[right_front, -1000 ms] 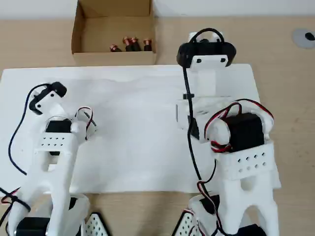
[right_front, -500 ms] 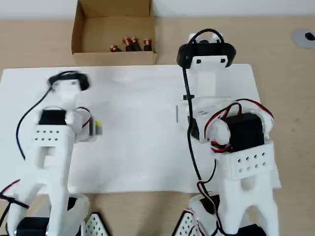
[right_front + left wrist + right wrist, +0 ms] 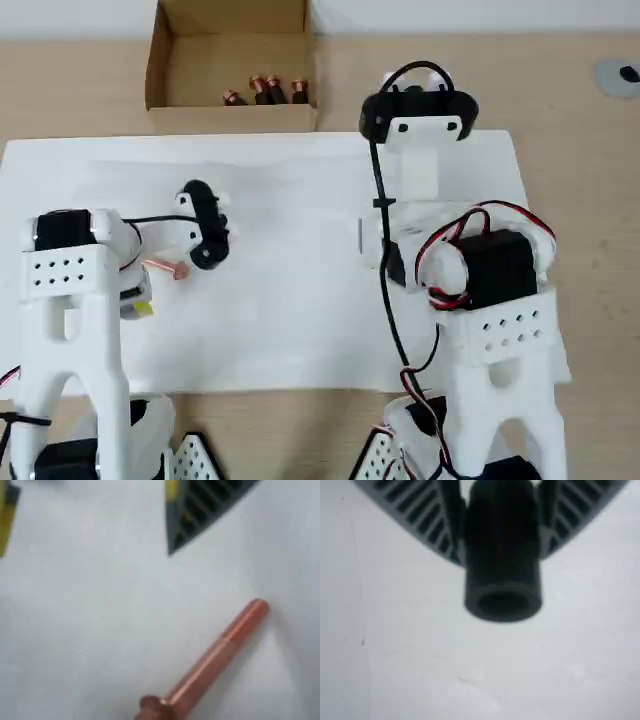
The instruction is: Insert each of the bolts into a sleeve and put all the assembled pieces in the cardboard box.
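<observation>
The left claw (image 3: 85, 550) stands wide and holds nothing. Its fingers hang over the white sheet (image 3: 300, 300) that covers the table (image 3: 560, 100). The copper bolt (image 3: 205, 661) lies flat on the sheet just beside them, not between them. The step in hand looks to be picking up this bolt.

To do it well, the claw should first shift until the shaft lies in the gap, then turn so the fingers close across the shaft, not along it. A grip near the head end would serve best, I judge, since it leaves the plain tip free to enter a sleeve. The bolt is round and smooth and may roll if one finger touches it first, so both should meet it together, low to the sheet.

At the far side, the cardboard box (image 3: 160, 60) holds a few assembled pieces (image 3: 265, 90) near the wall that faces the arms.

Farther right, the right claw (image 3: 502, 540) is closed on a black sleeve (image 3: 502, 590) over the sheet, with the sleeve's open end jutting past the fingertips. That bore is the target. Bolt and sleeve should be lined up on one axis before any push, as a tilted entry would likely jam or twist the sleeve in its grip
</observation>
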Robot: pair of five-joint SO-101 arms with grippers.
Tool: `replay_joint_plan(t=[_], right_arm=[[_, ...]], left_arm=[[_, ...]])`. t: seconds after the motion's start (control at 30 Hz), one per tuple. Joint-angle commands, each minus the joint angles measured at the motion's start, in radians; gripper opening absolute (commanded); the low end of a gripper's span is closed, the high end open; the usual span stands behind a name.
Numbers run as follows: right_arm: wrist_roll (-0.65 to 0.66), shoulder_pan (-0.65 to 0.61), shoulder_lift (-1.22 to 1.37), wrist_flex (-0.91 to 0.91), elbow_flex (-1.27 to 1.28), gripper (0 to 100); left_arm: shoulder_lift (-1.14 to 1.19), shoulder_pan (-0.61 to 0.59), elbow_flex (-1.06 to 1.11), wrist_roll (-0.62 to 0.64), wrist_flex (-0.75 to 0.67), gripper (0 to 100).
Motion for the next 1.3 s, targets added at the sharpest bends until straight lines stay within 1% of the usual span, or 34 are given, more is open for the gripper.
replay_joint_plan(t=[0.0,0.13,0.23,0.37,0.5,0.67,0.83,1.0,1.1,1.27], right_arm=[[-0.008,-0.012,-0.036,0.002,-0.002,1.1],[-0.008,-0.012,-0.035,-0.003,-0.002,1.2],[-0.008,-0.012,-0.036,-0.002,-0.002,1.2],[-0.008,0.039,-0.031,-0.008,-0.005,1.2],[-0.008,0.091,-0.033,-0.008,-0.007,1.2],[-0.008,0.108,-0.035,-0.006,-0.010,1.2],[-0.009,0.108,-0.035,-0.006,-0.010,1.2],[-0.009,0.108,-0.030,-0.008,-0.010,1.2],[-0.009,0.108,-0.030,-0.021,-0.005,1.2],[-0.009,0.105,-0.028,-0.041,-0.004,1.2]], left_arm=[[0.050,-0.014,0.014,-0.250,-0.133,22],[0.165,-0.012,0.008,-0.302,-0.235,22],[0.243,-0.012,-0.009,-0.334,-0.270,22],[0.318,-0.006,-0.066,-0.339,-0.269,22],[0.372,0.009,-0.078,-0.358,-0.269,22],[0.401,0.048,-0.035,-0.365,-0.267,14],[0.400,0.044,-0.038,-0.364,-0.265,0],[0.398,0.008,-0.052,-0.367,-0.265,1],[0.398,-0.009,-0.095,-0.367,-0.215,1],[0.404,-0.008,-0.219,-0.367,-0.034,1]])
